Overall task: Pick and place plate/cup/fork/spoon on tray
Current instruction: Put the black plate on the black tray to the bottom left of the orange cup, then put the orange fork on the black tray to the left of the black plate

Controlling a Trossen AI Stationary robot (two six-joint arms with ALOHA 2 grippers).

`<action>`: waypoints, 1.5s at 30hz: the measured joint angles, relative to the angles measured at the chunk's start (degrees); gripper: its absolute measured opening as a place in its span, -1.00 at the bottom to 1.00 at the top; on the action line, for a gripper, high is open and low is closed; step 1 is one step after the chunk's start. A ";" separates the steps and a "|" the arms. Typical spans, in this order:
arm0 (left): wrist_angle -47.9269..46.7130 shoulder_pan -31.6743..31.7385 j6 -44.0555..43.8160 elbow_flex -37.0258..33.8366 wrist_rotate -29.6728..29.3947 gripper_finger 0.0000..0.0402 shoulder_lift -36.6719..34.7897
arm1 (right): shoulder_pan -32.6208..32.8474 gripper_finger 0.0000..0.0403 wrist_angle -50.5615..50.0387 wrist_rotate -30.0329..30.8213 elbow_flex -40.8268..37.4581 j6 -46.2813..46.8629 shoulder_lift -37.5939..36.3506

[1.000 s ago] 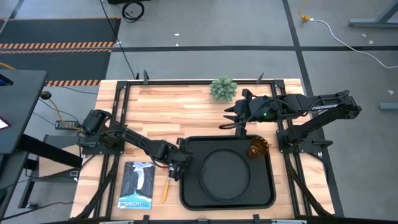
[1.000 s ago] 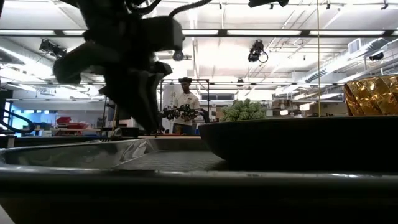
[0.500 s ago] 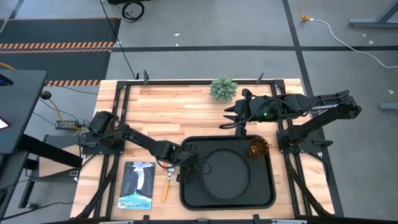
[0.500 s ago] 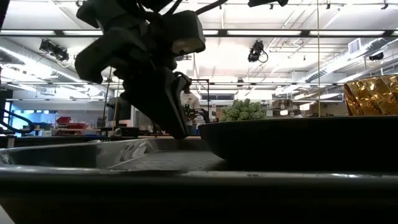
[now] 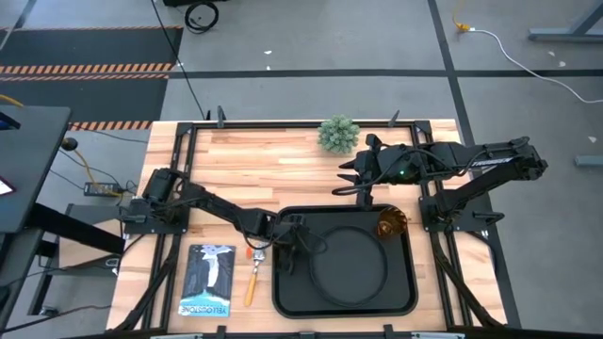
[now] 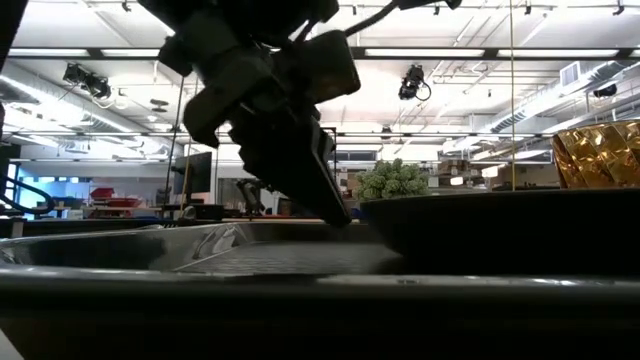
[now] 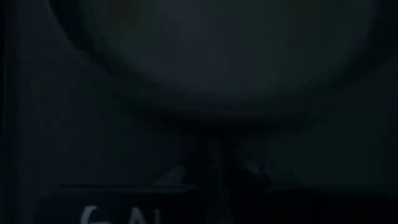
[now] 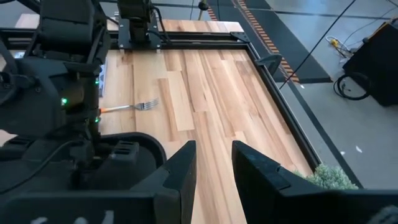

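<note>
Tray (image 5: pixel 283 297): black, at the table's near edge, the landmark here.
Plate (image 5: pixel 350 266): inside the tray, right of centre.
Cup (image 5: pixel 390 226): amber, in the tray's far right corner.
Left gripper (image 5: pixel 300 243): low over the tray's left part, at the plate's left rim; whether it pinches the rim I cannot tell.
Right gripper (image 8: pixel 212 163): waiting above bare table beyond the tray, fingers spread, holding nothing.
Fork (image 8: pixel 132 106): on the wood, left of the tray.
Plant (image 5: pixel 338 134): well beyond the tray.
</note>
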 joint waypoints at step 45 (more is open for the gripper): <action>-7.78 -1.49 -2.70 -14.92 -18.96 -0.74 -20.30 | 0.83 -0.46 2.00 -0.31 -0.17 -1.03 0.25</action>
